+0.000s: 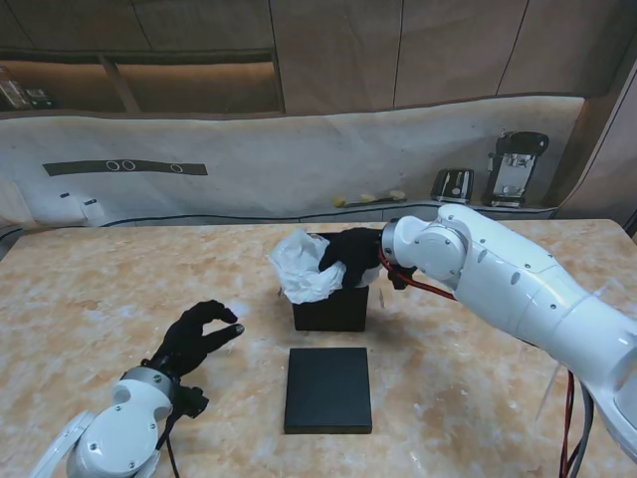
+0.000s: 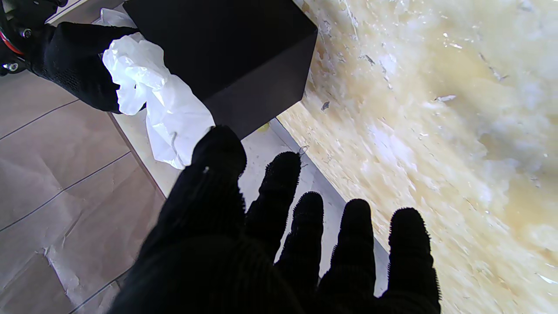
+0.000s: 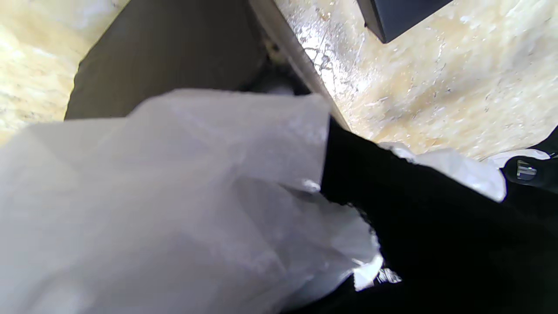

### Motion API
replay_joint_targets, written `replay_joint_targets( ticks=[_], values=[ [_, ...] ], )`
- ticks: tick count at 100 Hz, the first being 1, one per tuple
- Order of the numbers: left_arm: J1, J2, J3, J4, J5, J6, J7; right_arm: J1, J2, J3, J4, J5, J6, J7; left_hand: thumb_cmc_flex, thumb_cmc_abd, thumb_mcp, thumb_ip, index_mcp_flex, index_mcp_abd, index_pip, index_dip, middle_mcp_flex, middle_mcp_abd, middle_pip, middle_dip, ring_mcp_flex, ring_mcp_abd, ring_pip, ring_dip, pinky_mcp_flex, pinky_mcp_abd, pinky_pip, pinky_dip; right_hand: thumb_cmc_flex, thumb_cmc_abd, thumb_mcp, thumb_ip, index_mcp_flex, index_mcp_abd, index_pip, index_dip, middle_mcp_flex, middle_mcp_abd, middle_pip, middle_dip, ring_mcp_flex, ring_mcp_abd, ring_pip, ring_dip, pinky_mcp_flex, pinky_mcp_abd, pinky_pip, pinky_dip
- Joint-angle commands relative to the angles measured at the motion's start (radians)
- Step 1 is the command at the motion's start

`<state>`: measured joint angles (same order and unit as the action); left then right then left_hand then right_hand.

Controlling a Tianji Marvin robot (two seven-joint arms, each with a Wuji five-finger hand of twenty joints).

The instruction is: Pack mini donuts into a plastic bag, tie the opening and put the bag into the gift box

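Bagging looks done; you're at the boxing step. Your right hand [image 1: 350, 257] is clamped on the crumpled white plastic bag [image 1: 303, 267], held at the top of the open matte-black gift box [image 1: 331, 309]. Next, lower it inside and let go. Left hand [image 1: 197, 337] idles near-left, fingers apart. Flat black lid [image 1: 328, 388] lies nearer.

Robot body, two arms.

Right arm [image 1: 518, 289]: glossy white rounded shells in thick jointed segments; red cable [image 1: 403, 277] looping at the wrist, and further red and grey cables [image 1: 569, 418] hanging beside the rear segment.

Left arm [image 1: 124, 428]: white shell with grey domed joint cap, thin black cable beside it.

Right hand [image 1: 353, 257] and left hand [image 1: 199, 334]: five-fingered, covered in black knit gloves; ribbed weave and fuzzy fingertips [image 2: 285, 168] visible in the left wrist view.
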<state>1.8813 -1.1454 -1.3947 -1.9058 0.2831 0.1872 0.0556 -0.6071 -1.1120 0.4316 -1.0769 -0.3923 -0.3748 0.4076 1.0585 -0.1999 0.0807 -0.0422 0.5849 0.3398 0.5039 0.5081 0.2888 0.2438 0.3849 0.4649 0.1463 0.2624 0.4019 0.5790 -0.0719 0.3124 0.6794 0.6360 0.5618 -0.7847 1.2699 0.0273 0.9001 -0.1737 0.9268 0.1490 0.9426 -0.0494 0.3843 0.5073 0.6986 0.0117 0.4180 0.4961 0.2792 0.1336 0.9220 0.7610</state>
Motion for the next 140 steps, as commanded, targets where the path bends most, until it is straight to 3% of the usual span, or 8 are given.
replay_joint_targets(
  ticks=[1,6,17,31,45,81,93,140],
  values=[
    [0.008,-0.004,-0.002,-0.009,0.002,-0.001,-0.012,0.007,-0.011,-0.017,0.002,0.004,0.022,0.044,0.019,0.02,-0.027,0.027,0.01,-0.013,-0.018,0.002,-0.038,-0.003,-0.013,-0.006,-0.025,-0.004,-0.015,-0.013,-0.018,-0.009,-0.01,0.007,-0.035,-0.012,-0.139,-0.051,-0.018,0.027,-0.002,-0.025,0.035,0.027,-0.011,-0.046,0.071,0.013,-0.023,-0.032,0.063,-0.001,-0.015,-0.003],
    [0.008,-0.004,-0.002,-0.009,0.001,-0.002,-0.011,0.016,-0.016,-0.028,0.015,0.008,0.02,0.042,0.018,0.019,-0.028,0.027,0.009,-0.014,-0.018,0.002,-0.039,-0.003,-0.014,-0.006,-0.025,-0.003,-0.016,-0.014,-0.018,-0.009,-0.011,0.007,0.025,-0.019,-0.143,-0.054,-0.011,0.041,0.002,-0.035,0.052,0.035,0.0,-0.038,0.141,0.019,-0.025,-0.044,0.155,-0.052,0.019,-0.015],
    [0.01,-0.003,-0.005,-0.009,0.003,-0.003,-0.012,0.022,-0.028,-0.04,0.033,0.004,0.027,0.026,0.019,0.018,-0.028,0.027,0.01,-0.013,-0.018,0.004,-0.038,-0.003,-0.013,-0.005,-0.025,-0.003,-0.015,-0.013,-0.017,-0.009,-0.01,0.007,0.092,-0.029,-0.125,-0.054,0.01,0.066,0.012,-0.061,0.081,0.047,0.006,-0.005,0.195,0.025,-0.03,-0.056,0.216,-0.069,0.043,-0.053],
    [0.012,-0.003,-0.009,-0.01,0.006,-0.002,-0.012,0.031,-0.04,-0.054,0.052,0.024,0.04,0.028,0.019,0.018,-0.028,0.027,0.01,-0.014,-0.018,0.005,-0.039,-0.003,-0.014,-0.006,-0.025,-0.003,-0.016,-0.014,-0.018,-0.011,-0.01,0.007,0.095,-0.038,-0.101,-0.057,0.024,0.072,0.03,-0.067,0.106,0.063,0.014,0.003,0.237,0.051,-0.002,-0.04,0.251,-0.038,0.089,-0.055],
    [0.013,-0.003,-0.011,-0.011,0.005,-0.001,-0.012,0.051,-0.051,-0.077,0.073,0.088,0.056,0.074,0.019,0.018,-0.028,0.027,0.01,-0.014,-0.018,0.006,-0.039,-0.002,-0.013,-0.005,-0.026,-0.002,-0.017,-0.014,-0.018,-0.01,-0.011,0.007,0.114,-0.035,-0.099,-0.047,0.043,0.071,0.053,-0.041,0.146,0.095,0.029,0.029,0.302,0.077,0.073,0.009,0.329,0.006,0.192,-0.029],
    [0.011,-0.004,-0.016,-0.012,0.003,0.001,-0.014,0.102,-0.082,-0.154,0.143,0.16,0.076,0.15,0.02,0.019,-0.027,0.027,0.009,-0.012,-0.018,0.008,-0.039,-0.002,-0.014,-0.005,-0.027,-0.003,-0.017,-0.014,-0.018,-0.011,-0.011,0.007,0.134,-0.043,-0.117,-0.029,0.061,0.073,0.058,-0.039,0.171,0.116,0.038,0.043,0.334,0.087,0.114,0.042,0.36,0.004,0.244,-0.019],
    [0.011,-0.003,-0.017,-0.012,0.003,0.0,-0.015,0.105,-0.096,-0.162,0.17,0.175,0.081,0.154,0.019,0.019,-0.028,0.027,0.01,-0.013,-0.019,0.008,-0.038,-0.001,-0.014,-0.005,-0.027,-0.004,-0.017,-0.015,-0.018,-0.012,-0.01,0.007,0.181,-0.03,-0.161,-0.001,0.064,0.069,0.061,-0.044,0.179,0.122,0.033,0.051,0.342,0.098,0.14,0.071,0.391,0.001,0.263,-0.02],
    [0.013,-0.004,-0.023,-0.011,0.01,-0.001,-0.012,0.142,-0.17,-0.223,0.293,0.208,0.062,0.175,0.02,0.019,-0.027,0.027,0.01,-0.014,-0.018,0.011,-0.039,-0.002,-0.013,-0.005,-0.027,-0.004,-0.017,-0.015,-0.018,-0.013,-0.01,0.008,0.185,0.001,-0.186,-0.007,0.048,0.073,0.055,-0.044,0.159,0.114,0.021,0.05,0.321,0.086,0.109,0.068,0.368,0.009,0.242,-0.028]
  ],
)
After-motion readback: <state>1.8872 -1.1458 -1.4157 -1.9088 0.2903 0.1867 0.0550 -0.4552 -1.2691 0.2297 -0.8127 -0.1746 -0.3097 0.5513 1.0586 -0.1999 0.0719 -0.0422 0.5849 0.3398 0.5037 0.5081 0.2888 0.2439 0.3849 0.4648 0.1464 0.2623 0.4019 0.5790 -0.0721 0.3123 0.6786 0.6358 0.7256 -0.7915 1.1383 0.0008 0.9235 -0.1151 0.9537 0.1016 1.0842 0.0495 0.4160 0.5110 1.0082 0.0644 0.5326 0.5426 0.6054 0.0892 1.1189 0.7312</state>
